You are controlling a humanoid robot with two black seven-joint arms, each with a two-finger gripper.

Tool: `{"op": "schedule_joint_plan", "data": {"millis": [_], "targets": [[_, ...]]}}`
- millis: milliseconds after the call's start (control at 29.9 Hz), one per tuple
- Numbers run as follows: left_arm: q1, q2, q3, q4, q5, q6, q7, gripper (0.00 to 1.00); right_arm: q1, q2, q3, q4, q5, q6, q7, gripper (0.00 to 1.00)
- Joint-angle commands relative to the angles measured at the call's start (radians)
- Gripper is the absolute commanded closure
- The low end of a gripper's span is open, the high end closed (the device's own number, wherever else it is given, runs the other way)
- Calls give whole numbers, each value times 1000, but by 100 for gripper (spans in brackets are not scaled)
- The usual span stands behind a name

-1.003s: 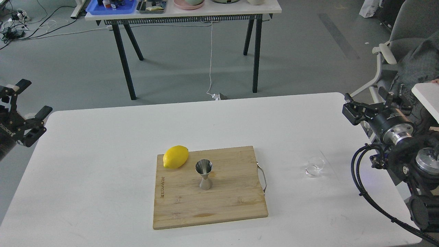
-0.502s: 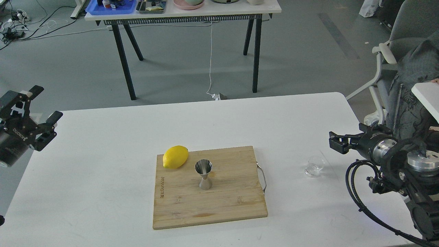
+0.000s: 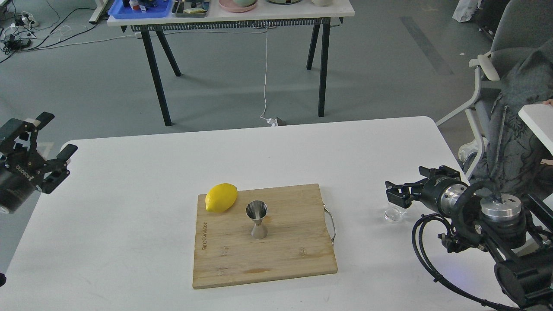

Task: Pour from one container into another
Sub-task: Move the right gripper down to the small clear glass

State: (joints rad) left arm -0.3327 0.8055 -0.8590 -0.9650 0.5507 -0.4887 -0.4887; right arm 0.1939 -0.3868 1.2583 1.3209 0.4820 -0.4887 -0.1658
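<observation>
The small clear glass cup [image 3: 392, 215] stands on the white table [image 3: 129, 181], right of the wooden cutting board [image 3: 285, 255]. My right gripper [image 3: 394, 193] is low over the table just above and behind the cup. Its fingers are apart and its lower finger covers the cup's far rim; whether it touches the glass does not show. The steel hourglass jigger [image 3: 257, 220] stands upright in the middle of the board. My left gripper [image 3: 56, 134] hangs open and empty at the table's far left edge.
A yellow lemon [image 3: 221, 197] lies on the board's back left corner, close to the jigger. The board has a metal handle [image 3: 331, 224] on its right side. A chair [image 3: 497, 77] draped with dark cloth is to the right, and a second table [image 3: 229, 17] stands behind.
My right gripper has come down and to the left, from the table's right edge to the glass cup. My left gripper has shifted a little right and down. Cup, jigger and lemon have not moved.
</observation>
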Motion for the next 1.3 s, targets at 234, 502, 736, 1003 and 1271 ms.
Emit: {"op": "schedule_joint_plan", "data": {"millis": [234,502,736,1003,1271], "targets": [[1,-3,0,0,2,0,0,6,-22,5,-14,-6,-5,0,0,1],[0,-11,29,0,0,0,0,6,-31,34,-19,-23,-11,0,2,1],[-2,-12,31,15,0,0,0,6,-30,55,-42,-61,-13,0,3,1],[0,-14,31,28,0,0,0,5,-31,55,-43,-78,-22,0,3,1],[0,-14,31,28,0,0,0,5,-28,68,-62,-112,-29,0,3,1]]}}
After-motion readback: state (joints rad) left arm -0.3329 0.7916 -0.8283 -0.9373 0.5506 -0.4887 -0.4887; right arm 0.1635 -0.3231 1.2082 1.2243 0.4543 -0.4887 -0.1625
